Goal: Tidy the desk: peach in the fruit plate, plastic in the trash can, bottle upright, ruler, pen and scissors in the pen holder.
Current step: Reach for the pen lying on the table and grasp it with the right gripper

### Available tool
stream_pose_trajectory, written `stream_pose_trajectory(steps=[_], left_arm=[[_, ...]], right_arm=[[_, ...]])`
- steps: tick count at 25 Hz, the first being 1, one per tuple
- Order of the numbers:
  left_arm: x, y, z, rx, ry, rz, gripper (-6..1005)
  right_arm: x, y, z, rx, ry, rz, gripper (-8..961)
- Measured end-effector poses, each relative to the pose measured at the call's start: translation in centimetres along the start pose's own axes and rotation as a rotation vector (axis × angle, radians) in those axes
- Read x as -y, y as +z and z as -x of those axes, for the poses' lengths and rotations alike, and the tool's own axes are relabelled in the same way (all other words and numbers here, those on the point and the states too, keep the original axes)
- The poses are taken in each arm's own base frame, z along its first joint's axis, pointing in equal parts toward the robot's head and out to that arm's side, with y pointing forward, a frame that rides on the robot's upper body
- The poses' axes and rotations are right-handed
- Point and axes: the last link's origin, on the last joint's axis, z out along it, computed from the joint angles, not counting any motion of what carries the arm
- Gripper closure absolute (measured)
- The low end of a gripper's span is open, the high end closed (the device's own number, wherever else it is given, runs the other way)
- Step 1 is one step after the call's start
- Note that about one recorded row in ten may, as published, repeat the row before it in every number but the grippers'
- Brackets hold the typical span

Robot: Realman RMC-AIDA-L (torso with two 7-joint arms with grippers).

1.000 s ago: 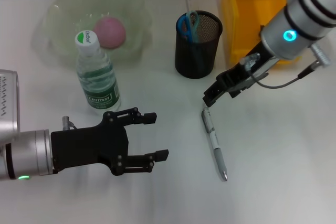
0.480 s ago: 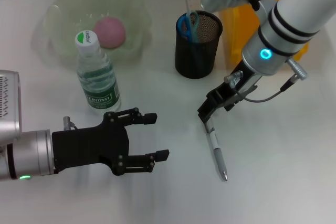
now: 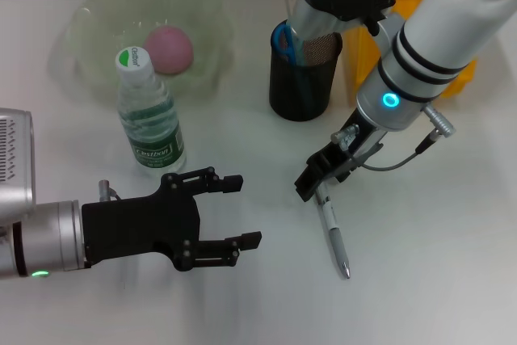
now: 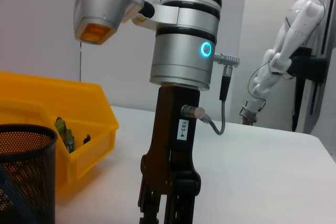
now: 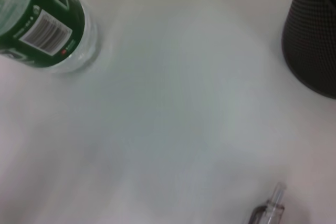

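Note:
A silver pen point(image 3: 332, 230) lies flat on the white table, and its clear end point(image 5: 271, 207) shows in the right wrist view. My right gripper point(image 3: 309, 185) hangs open just over the pen's upper end, also seen as the right gripper point(image 4: 164, 211) from the left wrist. The black mesh pen holder point(image 3: 301, 74) holds the blue-handled scissors point(image 3: 287, 38). The pink peach point(image 3: 169, 48) rests in the green fruit plate point(image 3: 89, 18). The water bottle point(image 3: 150, 115) stands upright. My left gripper point(image 3: 240, 211) idles open at the near left. I cannot make out the ruler.
A yellow bin point(image 3: 378, 18) stands behind the pen holder at the back right, and a crumpled scrap point(image 4: 64, 132) lies inside it. The bottle point(image 5: 46, 22) and pen holder point(image 5: 313, 40) flank bare table in the right wrist view.
My right gripper has come down and toward the near left, from beside the pen holder to just over the pen's upper end. The left arm, pen and bottle have not moved.

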Motion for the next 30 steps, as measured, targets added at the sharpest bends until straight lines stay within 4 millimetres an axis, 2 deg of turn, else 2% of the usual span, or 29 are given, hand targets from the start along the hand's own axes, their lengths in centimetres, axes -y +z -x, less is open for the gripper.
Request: stream_pose_trajectory(steps=[7,12,22,30], left_arm=[[0.0,0.0,0.03,0.001,0.002,-0.001,194],[-0.02,0.0,0.08,0.001,0.004,-0.002,194],[-0.01,0.09,0.23,0.006,0.0,-0.007,194],[-0.02,0.14,0.24,0.006,-0.002,-0.005,194]], right_arm=[[-0.09,0.13,0.01,-0.007,-0.003,-0.002,282],[0.02,0.26,-0.04,-0.01,0.001,-0.004,467],[0.19,0.76,-0.07,-0.018,-0.002,-0.024,552],[0.22,0.96,-0.03,-0.022,0.003,-0.025,574]])
